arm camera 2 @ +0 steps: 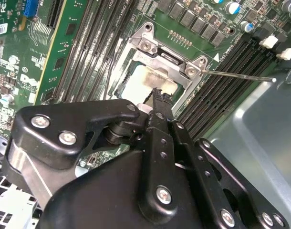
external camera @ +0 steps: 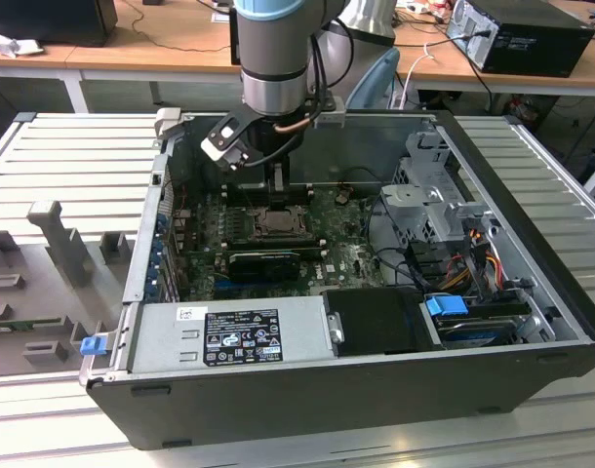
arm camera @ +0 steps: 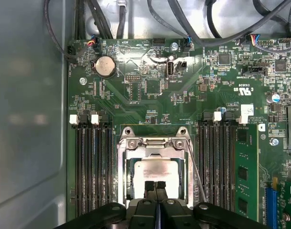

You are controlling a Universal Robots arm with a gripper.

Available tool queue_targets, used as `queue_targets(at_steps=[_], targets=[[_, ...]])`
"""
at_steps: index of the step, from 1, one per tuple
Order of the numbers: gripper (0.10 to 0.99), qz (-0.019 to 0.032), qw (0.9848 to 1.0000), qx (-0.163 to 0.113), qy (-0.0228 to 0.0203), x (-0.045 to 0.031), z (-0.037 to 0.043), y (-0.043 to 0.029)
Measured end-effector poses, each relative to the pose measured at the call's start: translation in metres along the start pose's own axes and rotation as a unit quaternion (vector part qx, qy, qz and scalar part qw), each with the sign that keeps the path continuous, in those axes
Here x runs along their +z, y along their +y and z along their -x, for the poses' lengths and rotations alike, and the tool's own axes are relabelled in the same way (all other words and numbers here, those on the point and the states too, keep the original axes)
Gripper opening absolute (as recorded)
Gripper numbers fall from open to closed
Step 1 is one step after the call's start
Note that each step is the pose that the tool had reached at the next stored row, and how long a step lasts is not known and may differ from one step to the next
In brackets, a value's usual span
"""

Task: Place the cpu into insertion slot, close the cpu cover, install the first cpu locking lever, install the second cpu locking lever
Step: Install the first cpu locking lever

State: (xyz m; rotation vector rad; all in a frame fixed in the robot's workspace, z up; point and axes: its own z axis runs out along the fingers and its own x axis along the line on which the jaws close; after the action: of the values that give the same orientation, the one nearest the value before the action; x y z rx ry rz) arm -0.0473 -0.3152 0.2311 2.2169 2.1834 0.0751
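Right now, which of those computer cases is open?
The large case lying beneath the gripper, its circuit board exposed; the black case on the bench behind is shut.

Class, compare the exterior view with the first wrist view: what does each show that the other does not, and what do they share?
Exterior view: the power supply, the drive cage and the robot arm reaching into the case. First wrist view: the coin battery and the white latches on the memory slots. Shared: the end effector over the cpu, which is framed by the cpu cover.
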Motion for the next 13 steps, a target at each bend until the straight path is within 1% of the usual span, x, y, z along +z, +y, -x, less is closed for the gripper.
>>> queue_targets(at_steps=[10, 11, 12, 13], targets=[[0.106, -0.0001, 1.0000, 0.000, -0.0001, -0.0110, -0.0002, 0.0007], [0.106, -0.0001, 1.0000, 0.000, 0.0000, -0.0132, -0.0002, 0.0008], [0.106, -0.0001, 1.0000, 0.000, -0.0001, -0.0170, -0.0003, 0.0010], [0.106, -0.0001, 1.0000, 0.000, -0.0001, -0.0250, -0.0004, 0.0014]])
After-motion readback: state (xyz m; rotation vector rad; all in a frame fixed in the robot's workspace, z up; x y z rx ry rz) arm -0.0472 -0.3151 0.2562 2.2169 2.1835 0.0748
